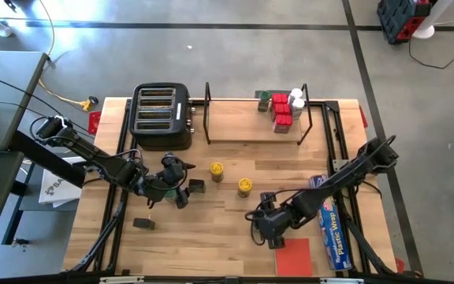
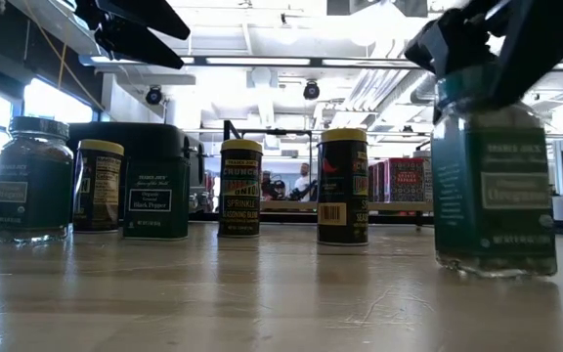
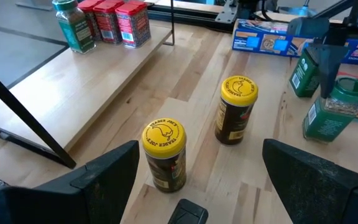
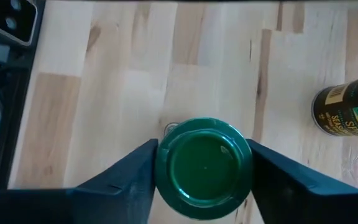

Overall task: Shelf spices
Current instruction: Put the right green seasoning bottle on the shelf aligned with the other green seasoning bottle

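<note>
**Green-lidded jar between my right fingers**

Light wood is most of what I see: the table (image 1: 211,229) runs under everything, with the black toaster (image 1: 162,116) at its far left. Beside the toaster stands the shelf (image 1: 251,126), a pale board in a thin black wire frame. At the shelf's right end sit several spices: red tins (image 1: 281,113), a green-lidded jar (image 1: 264,101) and white-lidded jars (image 1: 296,98).

On the near right of the table lie the long blue plastic-wrap box (image 1: 330,221) and the flat red square (image 1: 293,256).

My right gripper (image 4: 202,163) is low over the table just beside the red square. Its fingers (image 4: 129,174) stand on either side of a green-lidded jar (image 4: 204,165), upright on the wood, and appear to touch its lid on both sides. I cannot tell whether the grip is firm.

My left gripper (image 3: 194,177) hovers near the table's middle left, fingers spread wide with nothing between them. Ahead of it stand two yellow-lidded jars (image 3: 165,155), apart from each other, both upright.

A small dark tin (image 1: 143,224) lies near the front left edge.
</note>
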`<state>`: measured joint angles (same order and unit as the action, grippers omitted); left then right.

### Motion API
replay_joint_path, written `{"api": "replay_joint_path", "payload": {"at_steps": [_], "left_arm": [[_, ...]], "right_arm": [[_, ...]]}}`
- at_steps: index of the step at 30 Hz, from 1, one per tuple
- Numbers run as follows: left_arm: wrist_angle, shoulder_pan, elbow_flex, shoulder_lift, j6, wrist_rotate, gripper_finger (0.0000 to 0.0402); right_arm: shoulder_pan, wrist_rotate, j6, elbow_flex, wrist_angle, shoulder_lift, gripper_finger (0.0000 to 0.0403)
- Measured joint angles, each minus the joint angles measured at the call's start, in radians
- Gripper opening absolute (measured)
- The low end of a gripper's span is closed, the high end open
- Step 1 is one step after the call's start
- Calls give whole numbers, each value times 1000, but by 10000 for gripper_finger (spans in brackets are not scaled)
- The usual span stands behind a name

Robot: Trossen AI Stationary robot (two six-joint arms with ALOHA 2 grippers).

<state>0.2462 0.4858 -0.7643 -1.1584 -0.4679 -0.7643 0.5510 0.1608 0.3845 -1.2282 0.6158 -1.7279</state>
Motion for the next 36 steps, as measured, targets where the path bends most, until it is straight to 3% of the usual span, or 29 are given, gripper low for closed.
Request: {"api": "replay_joint_path", "payload": {"at_steps": [4,8,12,15,19,25,30,36], "left_arm": [[-1,0,0,0,-1,0,337],[-6,0,0,0,0,0,337],[-7,0,0,0,-2,8,337],[-7,0,0,0,-1,9,337],[-6,0,0,0,-1,9,337],[-6,2,0,0,-2,13,337],[-5,2,0,0,-2,14,337],[-6,2,0,0,-1,14,337]], "right_arm": [[-3,2,1,-50,55,0,193],[-50,16,-89,-171,261,12,193],[-152,110,-227,-321,490,56,193],[-287,129,-378,-400,555,93,193],[-527,99,-591,-414,554,104,193],[-840,-58,-803,-308,446,84,193],[-991,-99,-905,-216,320,83,193],[-1091,-203,-945,-164,224,83,193]]}}
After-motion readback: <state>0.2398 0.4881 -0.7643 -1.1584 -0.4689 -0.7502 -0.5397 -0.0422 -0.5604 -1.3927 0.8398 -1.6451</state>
